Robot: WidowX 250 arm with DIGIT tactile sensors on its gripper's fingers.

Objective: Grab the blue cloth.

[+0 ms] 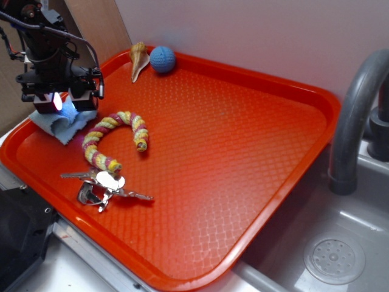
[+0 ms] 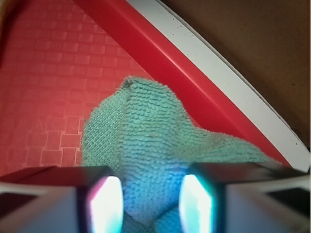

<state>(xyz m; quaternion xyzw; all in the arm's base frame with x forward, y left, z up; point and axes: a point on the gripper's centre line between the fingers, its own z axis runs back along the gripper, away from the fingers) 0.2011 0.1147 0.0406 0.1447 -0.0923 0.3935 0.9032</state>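
The blue cloth (image 1: 59,128) is a pale terry rag lying at the left edge of the orange tray (image 1: 255,152). My gripper (image 1: 64,104) stands slightly tilted on it. In the wrist view the blue cloth (image 2: 150,131) rises in a bunched ridge that fills the narrow gap between my gripper's (image 2: 150,204) two lit pads, which press on it from both sides. The rest of the rag spreads out toward the tray's raised rim (image 2: 160,53). Its underside and the part below the fingers are hidden.
A striped pink and yellow knitted rope (image 1: 115,137) curls just right of the cloth. Keys on a ring (image 1: 103,185) lie in front of it. A shell (image 1: 138,59) and a darker blue knitted ball (image 1: 162,59) sit at the tray's far edge. A grey faucet (image 1: 352,115) and sink stand at right.
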